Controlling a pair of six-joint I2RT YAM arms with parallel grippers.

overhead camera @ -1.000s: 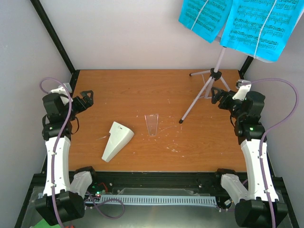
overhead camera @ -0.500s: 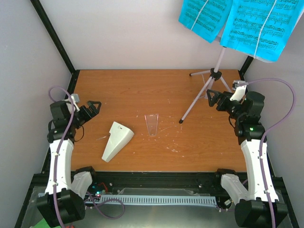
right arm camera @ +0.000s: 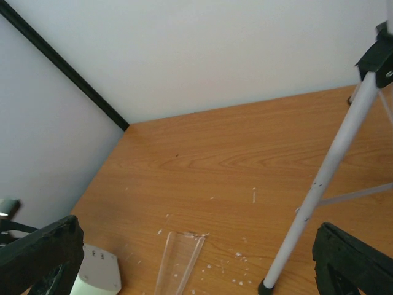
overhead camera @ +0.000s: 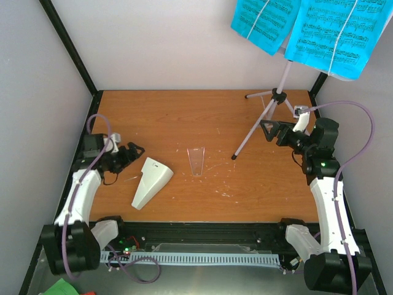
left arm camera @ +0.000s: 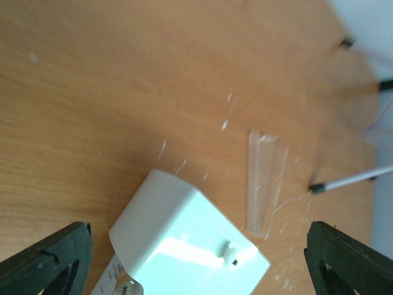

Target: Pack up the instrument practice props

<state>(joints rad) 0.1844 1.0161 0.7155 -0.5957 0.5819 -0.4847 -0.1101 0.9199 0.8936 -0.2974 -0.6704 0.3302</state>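
The left gripper [overhead camera: 132,153] had crept to the metronome [overhead camera: 152,181], the right gripper [overhead camera: 268,129] to the stand [overhead camera: 277,96], both open and empty. Grabbing probably came next.

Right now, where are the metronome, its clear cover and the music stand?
metronome [overhead camera: 152,182]: overhead view, middle of its white body.
clear cover [overhead camera: 196,160]: overhead view, middle of its flat face.
music stand [overhead camera: 278,96]: overhead view, hub where legs meet.

White metronome [overhead camera: 151,182] at near left, clear colourless cover [overhead camera: 196,160] mid-table, pale lilac music stand [overhead camera: 252,134] at far right, cyan sheet-music pages [overhead camera: 334,34] printed with black notation, orange-brown wood-grain table [overhead camera: 184,117] flecked with white
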